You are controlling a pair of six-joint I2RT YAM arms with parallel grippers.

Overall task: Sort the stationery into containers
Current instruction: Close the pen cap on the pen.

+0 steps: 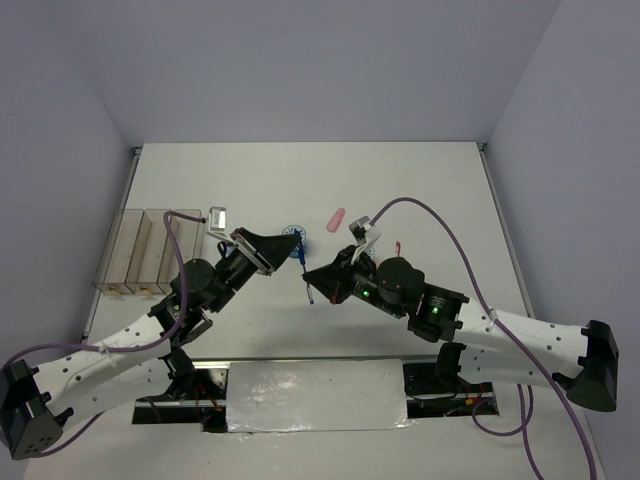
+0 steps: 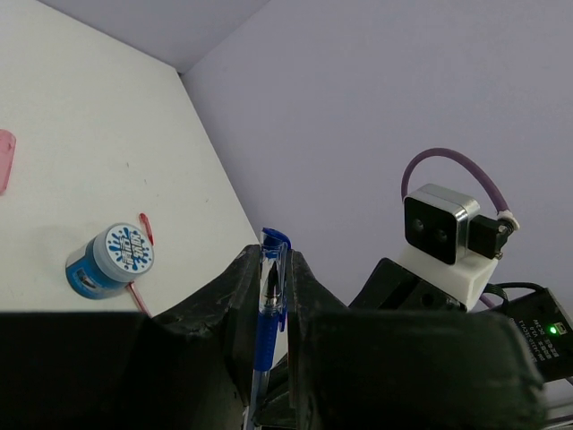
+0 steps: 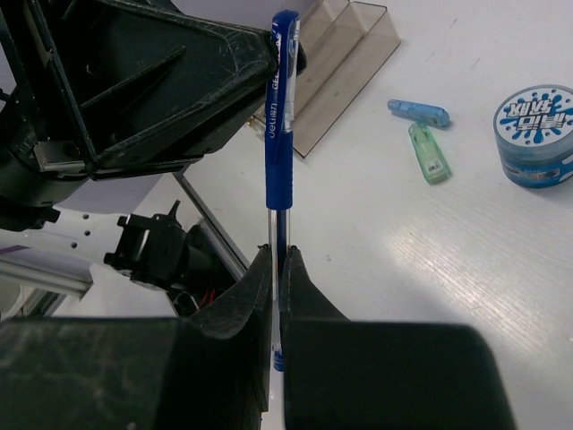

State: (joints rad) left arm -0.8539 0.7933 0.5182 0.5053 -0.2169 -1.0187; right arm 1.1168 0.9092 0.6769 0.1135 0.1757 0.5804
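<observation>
Sorting unstarted: we find left fingers (image 2: 240,300) and right fingers (image 3: 260,291) clamped on thin blue pen (image 3: 282,134) (clear amber plastic bins (image 1: 140,245) apparently unfilled).

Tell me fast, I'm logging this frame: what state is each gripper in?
Left gripper: closed on the blue pen, at its capped end.
Right gripper: closed on the same pen, around the middle of its barrel.

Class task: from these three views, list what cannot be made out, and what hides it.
- Left wrist: pink bar, cut off by the left edge.
- Left wrist: red pen, its middle hidden behind the blue roll.
- Right wrist: containers, cut by the top edge.
- Top external: blue pen, partly hidden by both jaws.
</observation>
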